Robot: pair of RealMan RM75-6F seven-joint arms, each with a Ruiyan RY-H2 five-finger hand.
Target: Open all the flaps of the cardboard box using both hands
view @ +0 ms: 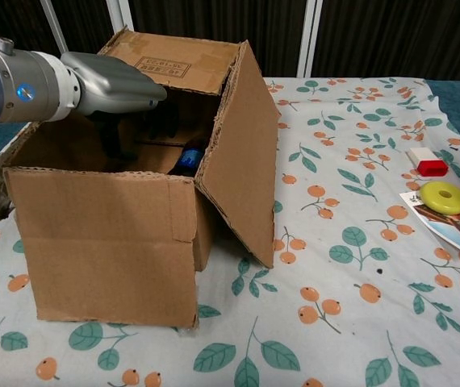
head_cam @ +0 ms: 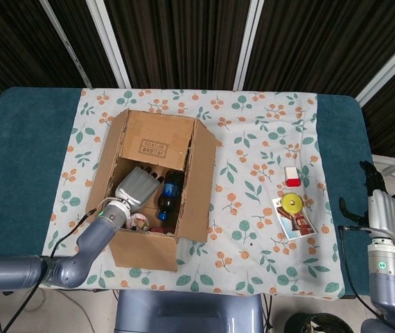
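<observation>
The cardboard box [head_cam: 154, 184] sat on the left part of the patterned tablecloth [head_cam: 253, 173], its top already gaping: the far flap [view: 183, 63] still lay over the far end of the opening, and the right flap [view: 242, 153] hung outward down the side. The left hand [head_cam: 137, 187] was inside the opening, to the left of a blue-capped bottle [head_cam: 169, 193]; its fingers pointed down into the shadow, and whether they were curled or touched anything could not be told. The right hand [head_cam: 380, 207] hung off the table's right edge, well apart from the box, fingers apparently extended and holding nothing. To do this step well, I judged the left hand should push the far flap up and open from beneath, not the contents, while the right hand came in to steady the box
</observation>
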